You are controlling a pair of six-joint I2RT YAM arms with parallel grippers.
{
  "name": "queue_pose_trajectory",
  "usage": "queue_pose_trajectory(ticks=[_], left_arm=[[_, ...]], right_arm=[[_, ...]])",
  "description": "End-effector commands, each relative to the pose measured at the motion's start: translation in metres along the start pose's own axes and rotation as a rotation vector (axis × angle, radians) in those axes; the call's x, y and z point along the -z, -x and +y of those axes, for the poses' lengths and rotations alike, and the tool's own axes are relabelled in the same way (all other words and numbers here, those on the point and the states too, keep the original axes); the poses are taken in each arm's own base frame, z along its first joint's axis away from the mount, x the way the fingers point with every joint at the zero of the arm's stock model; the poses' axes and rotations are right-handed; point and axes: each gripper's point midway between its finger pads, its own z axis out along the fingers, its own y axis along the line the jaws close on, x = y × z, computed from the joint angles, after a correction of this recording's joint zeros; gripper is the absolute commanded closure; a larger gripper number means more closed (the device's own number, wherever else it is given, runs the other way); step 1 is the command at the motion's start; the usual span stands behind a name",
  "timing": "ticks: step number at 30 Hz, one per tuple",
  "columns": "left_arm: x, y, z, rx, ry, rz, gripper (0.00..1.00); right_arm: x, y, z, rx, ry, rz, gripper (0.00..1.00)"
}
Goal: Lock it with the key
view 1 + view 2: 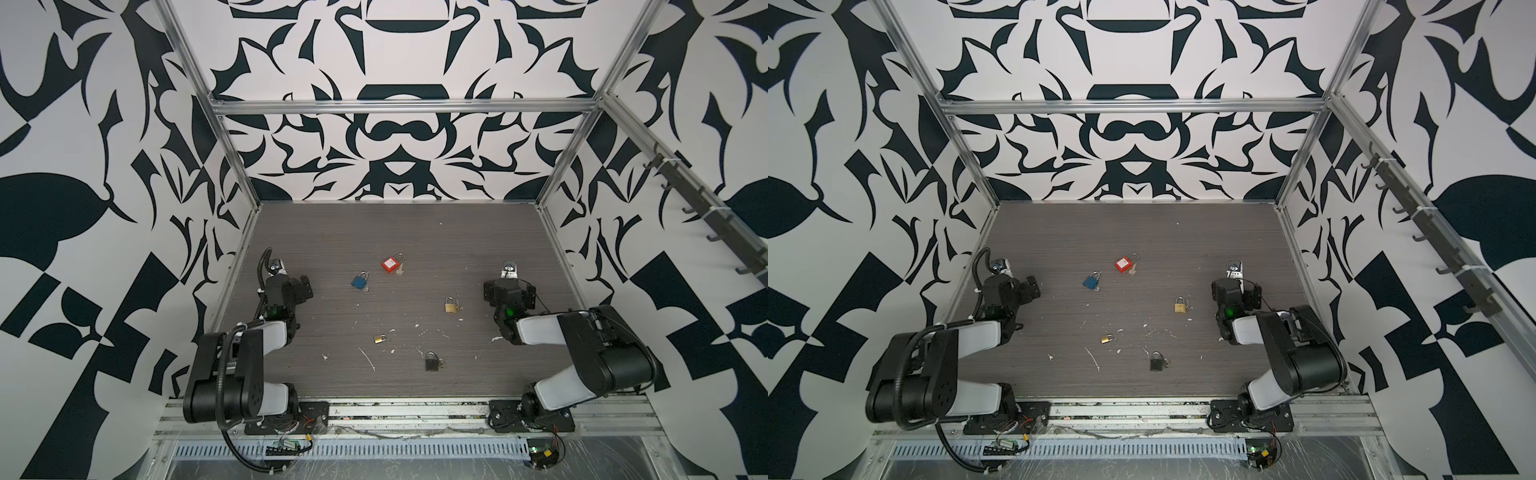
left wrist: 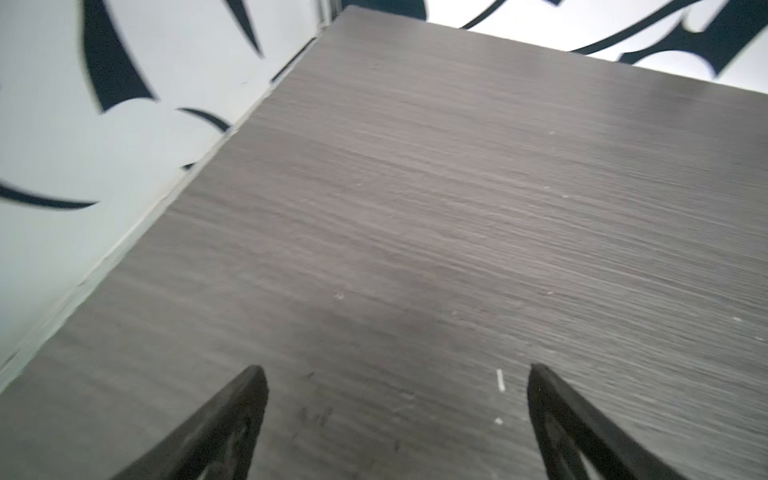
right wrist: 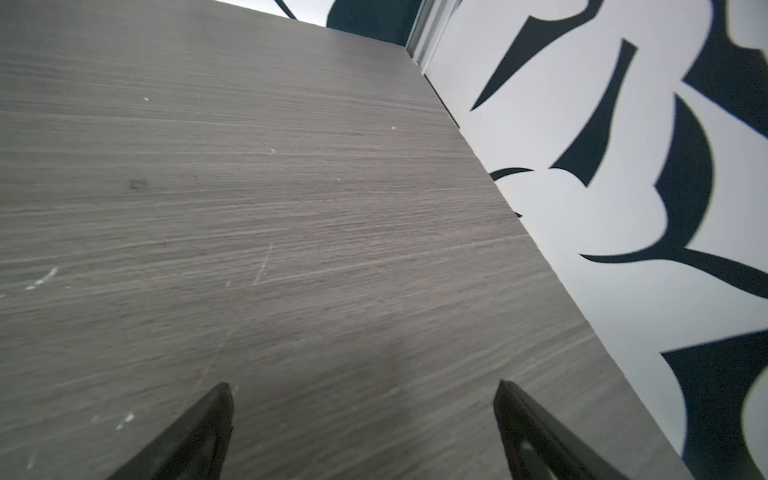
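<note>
Black-and-white patterned walls [image 1: 395, 145] enclose a grey wood-grain table [image 1: 374, 232], where five padlocks lie scattered between two robot arms. A red padlock [image 1: 390, 265], with a pale key [image 1: 400, 272] just beside it, lies farthest back, and a blue padlock [image 1: 360, 281] lies near it to the left. A larger brass padlock [image 1: 449, 306] rests towards the right arm [image 1: 536, 328]. A small brass padlock [image 1: 379, 339] and a black padlock [image 1: 432, 363] sit nearer the front edge. All five lie apart from both arms. The left arm [image 1: 270, 332] hovers by the left wall. Both arms' jaws stand wide apart over bare table, holding nothing.
</note>
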Motion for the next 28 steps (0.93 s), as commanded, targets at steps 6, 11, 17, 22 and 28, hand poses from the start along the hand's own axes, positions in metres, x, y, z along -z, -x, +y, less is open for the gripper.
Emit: queue_pose_trajectory(ticks=[6, 11, 17, 22, 28], left_arm=[[-0.008, 0.016, -0.054, -0.122, -0.264, -0.111, 0.01], [-0.008, 0.016, -0.052, -0.117, -0.254, -0.110, 0.01], [-0.008, 0.017, -0.052, -0.116, -0.252, -0.114, 0.01], [-0.013, 0.014, -0.054, -0.127, -0.255, -0.090, 0.01], [-0.011, 0.014, -0.059, -0.147, -0.276, -0.092, 0.01]], right_arm=[[-0.002, 0.031, 0.033, -0.071, 0.341, -0.116, 0.00], [-0.004, 0.031, 0.030, -0.074, 0.323, -0.121, 0.00], [-0.003, 0.031, 0.029, -0.077, 0.321, -0.126, 0.01], [-0.003, 0.032, 0.030, -0.076, 0.323, -0.126, 0.01], [-0.003, 0.032, 0.030, -0.076, 0.324, -0.127, 0.00]])
